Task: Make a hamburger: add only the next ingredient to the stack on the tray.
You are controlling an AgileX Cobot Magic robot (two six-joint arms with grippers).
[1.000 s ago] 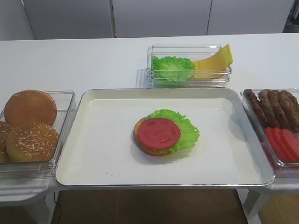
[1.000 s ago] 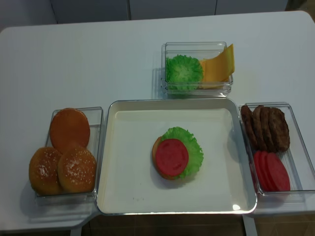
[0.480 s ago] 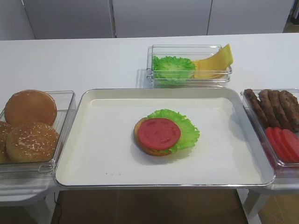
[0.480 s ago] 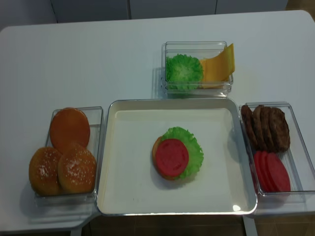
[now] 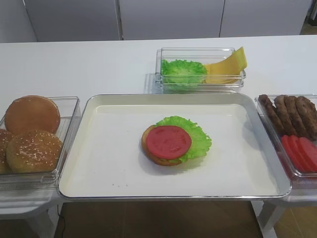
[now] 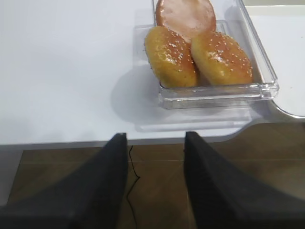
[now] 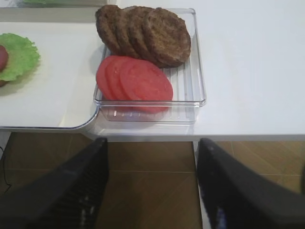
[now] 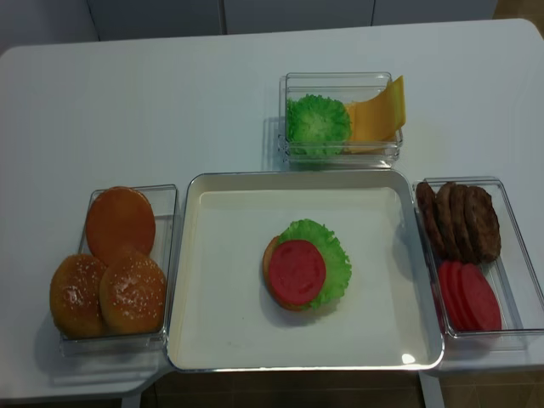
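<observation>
The tomato slice (image 5: 168, 142) lies flat on the lettuce-topped bun stack (image 5: 195, 140) mid-tray (image 5: 99, 168), far left of the right gripper (image 7: 151, 191), whose empty jaws gape over brown floor off the white table's (image 8: 170, 102) edge. The left gripper (image 6: 156, 183) is likewise spread and empty; both grippers' fingertips are blurred.
</observation>
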